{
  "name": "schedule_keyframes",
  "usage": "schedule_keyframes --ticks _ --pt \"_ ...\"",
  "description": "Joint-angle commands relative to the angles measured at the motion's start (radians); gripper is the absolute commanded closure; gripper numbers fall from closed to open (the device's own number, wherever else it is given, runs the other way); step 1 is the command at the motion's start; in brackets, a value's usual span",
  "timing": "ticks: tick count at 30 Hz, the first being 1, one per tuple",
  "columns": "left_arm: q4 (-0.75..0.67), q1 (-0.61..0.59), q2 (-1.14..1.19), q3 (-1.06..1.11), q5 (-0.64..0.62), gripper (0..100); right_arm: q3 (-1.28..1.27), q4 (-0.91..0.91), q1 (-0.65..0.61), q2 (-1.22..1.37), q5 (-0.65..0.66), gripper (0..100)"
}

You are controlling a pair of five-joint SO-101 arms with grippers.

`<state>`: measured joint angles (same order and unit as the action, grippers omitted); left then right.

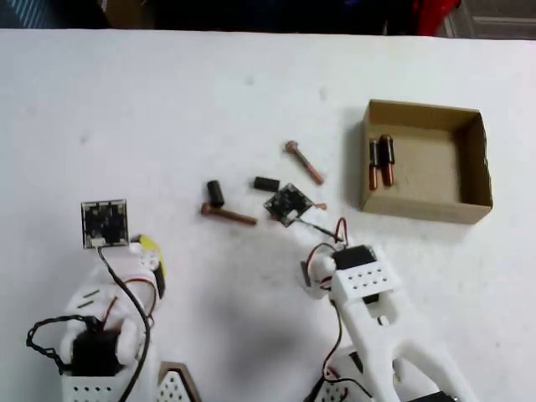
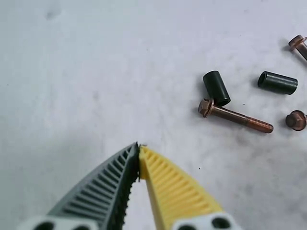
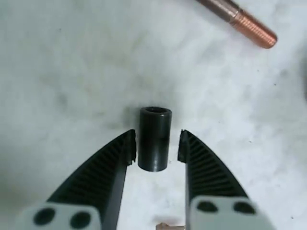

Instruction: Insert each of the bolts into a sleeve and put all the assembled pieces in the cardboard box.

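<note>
My right gripper (image 3: 156,142) is open and straddles a black sleeve (image 3: 155,139) that lies on the table, with a small gap at each fingertip. This sleeve (image 1: 266,182) lies mid-table, just beyond the right wrist's camera board (image 1: 289,203). A second sleeve (image 1: 215,193) rests beside a copper bolt (image 1: 228,215). Another bolt (image 1: 303,162) lies farther back. A third bolt's head (image 2: 296,120) shows close to the right gripper. My left gripper (image 2: 138,149) is shut and empty, at the front left and short of the parts. The cardboard box (image 1: 465,167) holds two assembled pieces (image 1: 380,162).
The box stands at the right, just beyond the right arm (image 1: 360,280). The left arm's base and cables (image 1: 92,335) fill the front left corner. Bare white table (image 1: 151,109) stretches across the back and left.
</note>
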<state>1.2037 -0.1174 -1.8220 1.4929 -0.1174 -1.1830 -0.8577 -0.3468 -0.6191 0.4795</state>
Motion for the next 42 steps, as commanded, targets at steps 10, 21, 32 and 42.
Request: schedule_keyframes --ticks 10,21,32,42 --pt "-0.035 0.001 -0.001 -0.005 0.014 97 0.034 0.015 -0.044 0.094 0.044 89.3" --pt "-0.035 0.001 -0.001 -0.005 0.014 97 0.146 0.021 -0.039 0.306 0.043 90.2" --pt "-0.035 0.042 -0.001 -0.002 0.011 97 0.189 0.012 -0.041 0.302 0.044 98.2" --pt "-0.035 0.099 -0.001 -0.002 0.012 97 0.196 -0.159 -0.05 -0.094 0.043 98.1"
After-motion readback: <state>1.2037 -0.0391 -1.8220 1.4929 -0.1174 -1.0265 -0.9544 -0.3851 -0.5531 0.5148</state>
